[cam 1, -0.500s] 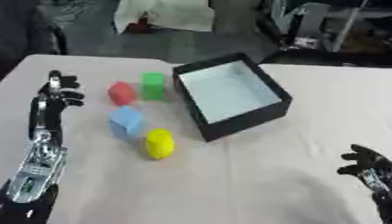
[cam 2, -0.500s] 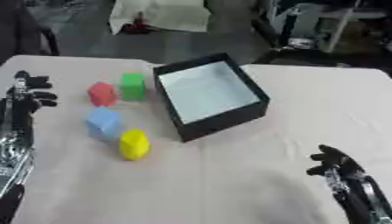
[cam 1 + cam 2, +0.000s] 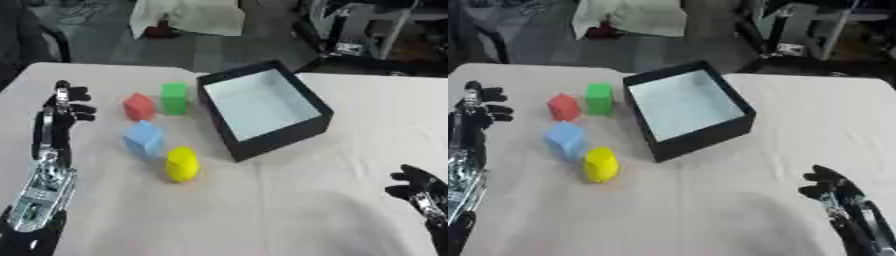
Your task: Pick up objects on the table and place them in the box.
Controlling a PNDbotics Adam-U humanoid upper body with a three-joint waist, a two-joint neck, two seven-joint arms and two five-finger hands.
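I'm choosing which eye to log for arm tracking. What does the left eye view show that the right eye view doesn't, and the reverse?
Only the left eye view shows the left hand well inside the frame with more of its arm. Only the right eye view shows more of the right hand and its forearm. Both share the black box, empty, and beside it on the table the red block, green block, blue block and yellow object.

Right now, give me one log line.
left robot hand: open, idle | right robot hand: open, idle | blocks: four beside box | box: empty
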